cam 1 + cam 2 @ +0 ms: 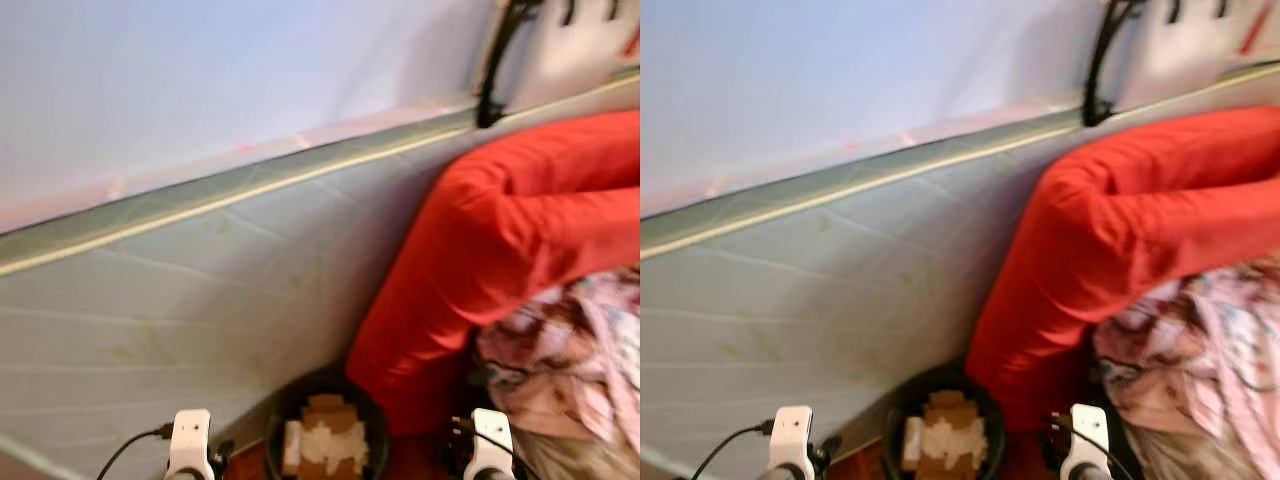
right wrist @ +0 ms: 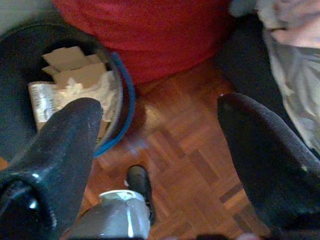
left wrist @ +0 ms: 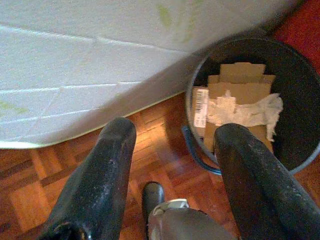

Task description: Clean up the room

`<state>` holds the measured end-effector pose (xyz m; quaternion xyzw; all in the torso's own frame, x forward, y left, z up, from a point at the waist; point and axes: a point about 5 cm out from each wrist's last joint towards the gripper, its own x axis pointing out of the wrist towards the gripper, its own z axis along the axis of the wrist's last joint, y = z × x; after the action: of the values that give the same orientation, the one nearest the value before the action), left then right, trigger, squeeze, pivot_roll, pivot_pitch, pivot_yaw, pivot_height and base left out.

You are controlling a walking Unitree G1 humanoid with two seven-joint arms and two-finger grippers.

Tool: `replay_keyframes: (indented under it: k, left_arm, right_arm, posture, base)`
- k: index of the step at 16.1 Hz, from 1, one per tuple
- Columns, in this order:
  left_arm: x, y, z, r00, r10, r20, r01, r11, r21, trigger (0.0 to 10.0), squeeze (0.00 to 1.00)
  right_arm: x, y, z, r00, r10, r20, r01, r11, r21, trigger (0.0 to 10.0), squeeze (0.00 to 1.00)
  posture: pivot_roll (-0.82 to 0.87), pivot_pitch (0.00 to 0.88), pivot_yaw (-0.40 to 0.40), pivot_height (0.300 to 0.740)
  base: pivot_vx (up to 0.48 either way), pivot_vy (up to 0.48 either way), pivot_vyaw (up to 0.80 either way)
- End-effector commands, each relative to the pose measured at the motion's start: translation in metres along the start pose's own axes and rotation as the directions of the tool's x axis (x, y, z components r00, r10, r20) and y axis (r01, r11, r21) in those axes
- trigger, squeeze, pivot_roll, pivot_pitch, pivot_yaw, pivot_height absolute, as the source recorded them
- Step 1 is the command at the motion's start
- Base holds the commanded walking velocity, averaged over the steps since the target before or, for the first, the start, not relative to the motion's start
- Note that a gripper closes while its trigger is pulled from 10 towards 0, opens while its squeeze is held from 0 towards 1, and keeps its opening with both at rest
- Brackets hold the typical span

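Black bin (image 1: 326, 432) of cardboard scraps and paper stands on the wood floor (image 3: 165, 165), near centre, between both arms | left pincer (image 3: 172, 150) just left of it, wide, empty | right pincer (image 2: 160, 125) just right, wide, empty | red cushion (image 1: 500, 240) touching the bin's far-right side | both arms low, pointing down, about equally near

Dark round bin (image 1: 326, 392) on parquet, holding cardboard scraps (image 3: 240, 85), crumpled paper (image 3: 250, 111)

White wrist housings (image 1: 190, 440) — black cables, long black matte fingers (image 3: 95, 185), silver wrists.
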<state>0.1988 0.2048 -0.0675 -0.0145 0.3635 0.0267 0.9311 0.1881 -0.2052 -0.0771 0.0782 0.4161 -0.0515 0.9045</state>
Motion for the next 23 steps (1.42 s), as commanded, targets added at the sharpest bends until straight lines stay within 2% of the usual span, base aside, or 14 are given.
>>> replay_keyframes:
  k: [1,8,10,16,23]
  left_arm:
    - [-0.0011,0.0002,-0.0037,1.000,-0.002,-0.013,0.002,1.000,0.005,10.0,0.00]
    - [-0.0008,-0.0021,-0.0036,1.000,-0.008,-0.011,0.009,1.000,0.004,10.0,0.00]
    - [-0.0002,-0.0031,-0.0024,1.000,-0.009,-0.007,0.009,1.000,0.002,10.0,0.00]
    - [-0.0016,-0.0070,-0.0076,1.000,-0.015,-0.017,0.015,1.000,-0.004,10.0,0.00]
    - [-0.0010,-0.0039,-0.0042,1.000,0.000,-0.003,0.000,1.000,-0.026,10.0,0.00]
  right_arm:
    - [-0.0012,-0.0027,-0.0049,1.000,-0.008,-0.024,0.008,1.000,-0.001,10.0,0.00]
    - [-0.0009,-0.0025,-0.0029,1.000,0.007,-0.020,-0.007,1.000,-0.011,10.0,0.00]
    - [-0.0009,-0.0033,-0.0018,1.000,0.004,-0.015,-0.004,1.000,-0.007,10.0,0.00]
    - [-0.0028,-0.0064,-0.0076,1.000,-0.002,-0.030,0.002,1.000,-0.013,10.0,0.00]
    - [-0.0023,-0.0058,-0.0061,1.000,0.001,-0.027,-0.001,1.000,-0.014,10.0,0.00]
  posture:
    - [0.01,0.001,-0.008,0.740]
    - [0.00,0.019,-0.010,0.740]
    - [0.00,0.032,-0.010,0.740]
    - [0.00,0.004,-0.019,0.740]
    - [0.00,0.027,-0.015,0.740]
  base:
    - [0.000,0.000,-0.73]
    - [0.000,0.000,-0.73]
    - [0.000,-0.427,-0.73]
    - [0.000,0.000,-0.73]
    - [0.000,0.000,-0.73]
